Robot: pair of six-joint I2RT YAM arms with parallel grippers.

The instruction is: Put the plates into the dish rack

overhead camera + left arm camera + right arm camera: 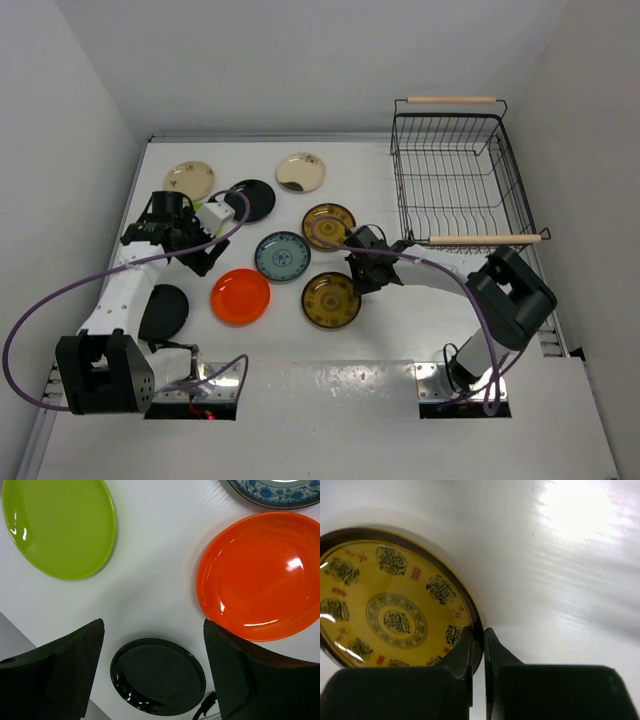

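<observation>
My right gripper (478, 639) is pinched on the rim of a gold plate (395, 615), which extends toward 10 o'clock from the jaws. Bare table (560, 580) lies from 12 to 3. In the top view, the rack (485, 239) stands apart at 1 o'clock. My left gripper (153, 630) is spread wide above the table. A black plate (157, 677) lies at 6 o'clock, an orange plate (260, 575) at 2 and a lime plate (57, 525) at 10.

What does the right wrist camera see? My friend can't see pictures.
The right gripper is shut on the rim of a gold plate. The plate fills the left side, with white table to the right.
</observation>
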